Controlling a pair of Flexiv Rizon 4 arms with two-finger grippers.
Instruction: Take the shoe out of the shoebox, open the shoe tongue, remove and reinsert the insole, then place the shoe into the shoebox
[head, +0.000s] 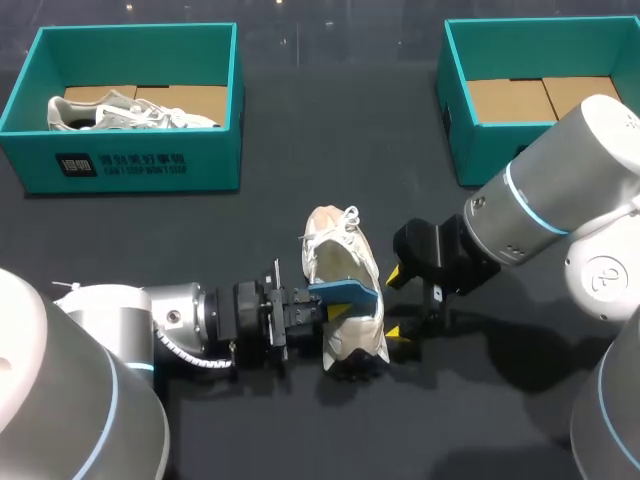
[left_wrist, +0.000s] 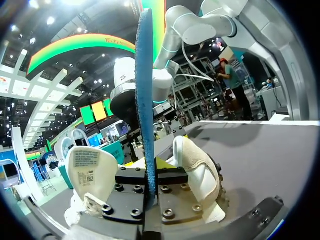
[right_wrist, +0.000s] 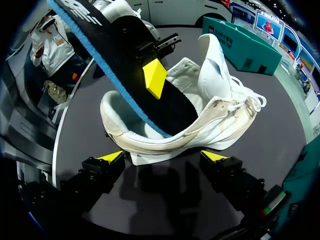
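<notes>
Here, a white shoe (head: 338, 255) stands upright on the dark desk (head: 250, 215). The left fingers (left_wrist: 175, 176) clench a blue insole (head: 345, 293), angled into the shoe's opening, probably for reinsertion. The right fingers (right_wrist: 111, 156) are spread open just beside the sole, likely to brace it.

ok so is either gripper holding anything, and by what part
Left gripper pinches the blue insole by its flat faces, outside the shoe. Right gripper is open, holding nothing.

Dark table (head: 300, 140). At far left, a teal box (head: 130, 165); at far right, a second box (head: 465, 150), also teal. Around the middle, toward the near edge, a white shoe (head: 335, 255).
</notes>
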